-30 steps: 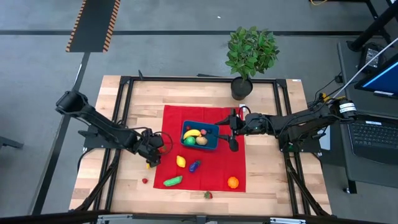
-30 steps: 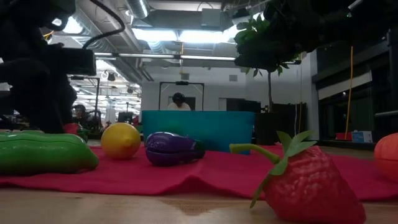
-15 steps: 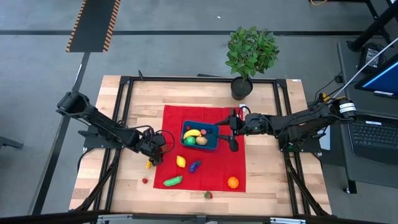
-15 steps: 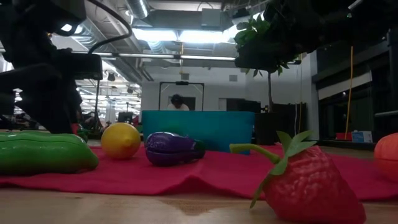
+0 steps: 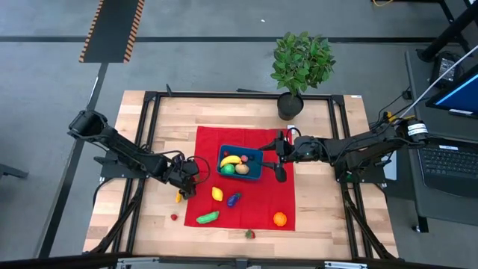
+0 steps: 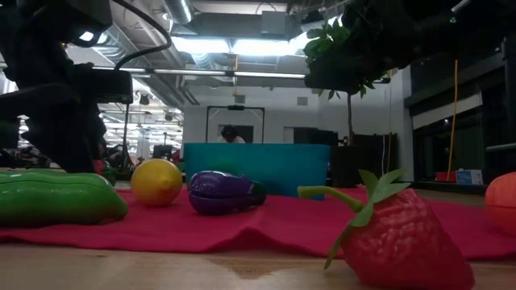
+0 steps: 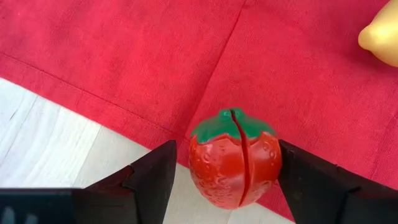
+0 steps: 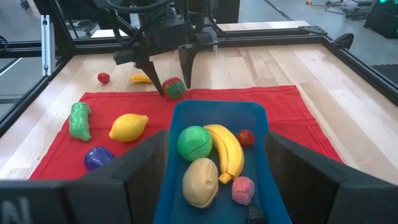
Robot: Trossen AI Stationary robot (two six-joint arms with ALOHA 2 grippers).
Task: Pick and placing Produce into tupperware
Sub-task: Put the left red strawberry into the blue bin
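Left gripper (image 7: 219, 177) low at left edge of red cloth (image 5: 246, 149), left of centre in high view; jaws apart, straddling red strawberry w/ green cap (image 7: 234, 156), one finger (image 7: 152, 177) each side, contact unclear. Right gripper (image 5: 278, 153) parked just right of teal tupperware (image 5: 258, 158), mid-frame, fingers spread, nothing held. Inside tub: banana (image 8: 225, 148), green ball (image 8: 194, 142), potato (image 8: 200, 181). Below tub on cloth: lemon (image 5: 217, 194), purple eggplant (image 5: 234, 199), cucumber (image 5: 208, 217), orange (image 5: 279, 218).
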